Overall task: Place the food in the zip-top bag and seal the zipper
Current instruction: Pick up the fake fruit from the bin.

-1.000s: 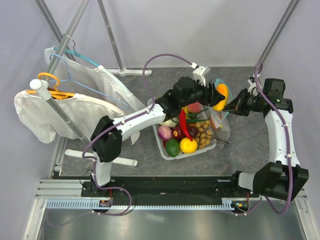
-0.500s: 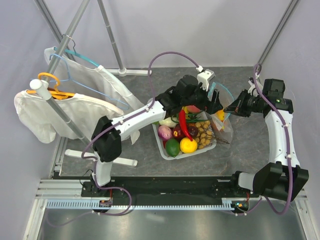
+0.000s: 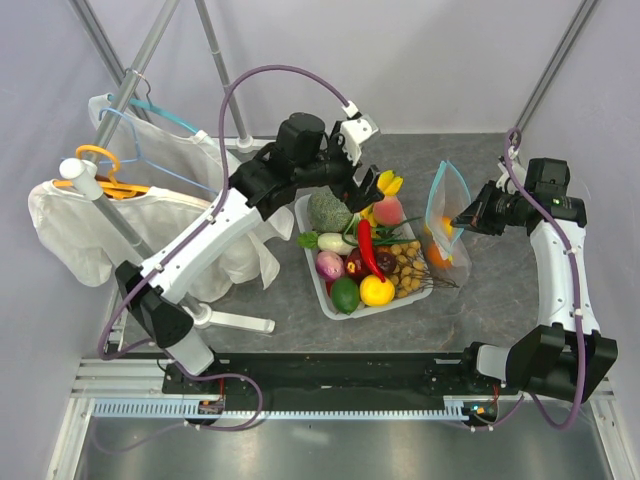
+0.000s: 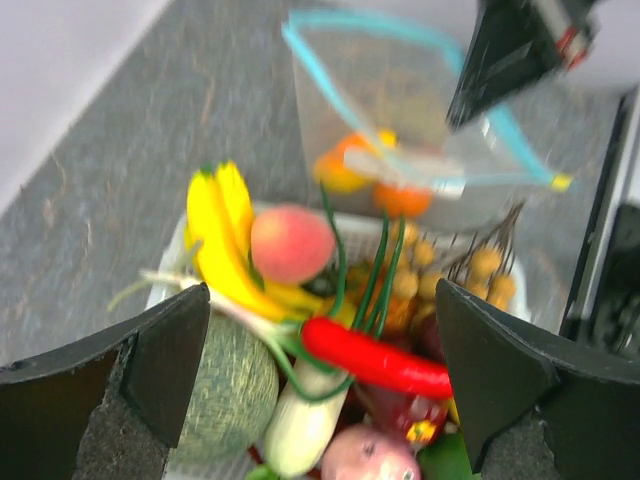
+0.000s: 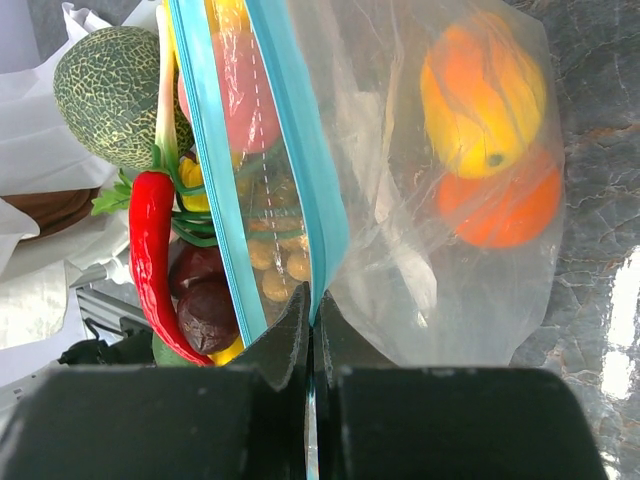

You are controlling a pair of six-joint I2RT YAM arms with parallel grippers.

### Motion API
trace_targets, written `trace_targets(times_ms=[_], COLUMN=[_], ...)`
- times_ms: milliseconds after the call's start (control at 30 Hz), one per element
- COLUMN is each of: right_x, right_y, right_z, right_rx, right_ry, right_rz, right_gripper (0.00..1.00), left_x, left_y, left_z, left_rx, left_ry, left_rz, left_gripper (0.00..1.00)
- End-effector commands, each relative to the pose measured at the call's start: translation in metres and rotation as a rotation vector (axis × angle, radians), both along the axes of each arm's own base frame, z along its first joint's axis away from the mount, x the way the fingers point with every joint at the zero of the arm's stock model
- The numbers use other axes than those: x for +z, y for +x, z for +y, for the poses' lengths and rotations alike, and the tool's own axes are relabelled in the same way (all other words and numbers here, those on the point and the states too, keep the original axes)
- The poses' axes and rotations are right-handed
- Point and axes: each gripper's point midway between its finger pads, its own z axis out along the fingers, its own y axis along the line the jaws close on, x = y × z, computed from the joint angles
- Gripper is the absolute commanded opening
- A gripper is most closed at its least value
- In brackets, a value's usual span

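Observation:
The clear zip-top bag [image 3: 447,222] stands upright right of the white tray [image 3: 317,281], its mouth open. My right gripper [image 3: 463,215] is shut on one side of the teal zipper [image 5: 300,150], pinching it at the gripper tips [image 5: 312,312]. A yellow-orange piece [image 5: 485,95] and a round orange [image 5: 500,205] lie inside the bag. My left gripper [image 3: 358,192] is open and empty above the tray's far left corner, clear of the bag; in the left wrist view its gripper [image 4: 320,390] hovers over a melon [image 4: 225,375], a red chili [image 4: 375,360] and a peach [image 4: 290,243].
The tray also holds a lime [image 3: 345,295], a lemon [image 3: 377,290], a purple piece [image 3: 329,264] and several small brown balls. A clothes rack with white garments [image 3: 120,225] and hangers [image 3: 150,150] stands at the left; its base bar [image 3: 235,320] lies near the tray.
My left gripper held the yellow-orange piece at the bag's mouth, let it drop in, and has pulled back left, empty. The right gripper has kept its hold on the zipper.

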Motion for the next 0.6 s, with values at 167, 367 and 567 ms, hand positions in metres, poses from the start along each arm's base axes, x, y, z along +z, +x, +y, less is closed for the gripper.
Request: trace_targets(times_ms=[167, 367, 567], right_x=[0.008, 0.001, 0.001], right_y=[0.007, 0.005, 0.007], right_z=[-0.005, -0.005, -0.006], right_rx=[-0.004, 0.000, -0.003], right_ry=[-0.035, -0.037, -0.036], right_rz=[-0.052, -0.033, -0.033], right_gripper=[0.00, 0.00, 0.00], left_x=[-0.067, -0.073, -0.082], left_y=[0.021, 0.028, 0.047], left_z=[0.033, 0.022, 0.025], left_rx=[0.047, -0.006, 0.029], left_ry=[0.301, 0.322, 0.407], left_rz=[0.025, 0.006, 0.001], left_gripper=[1.00, 1.00, 1.00])
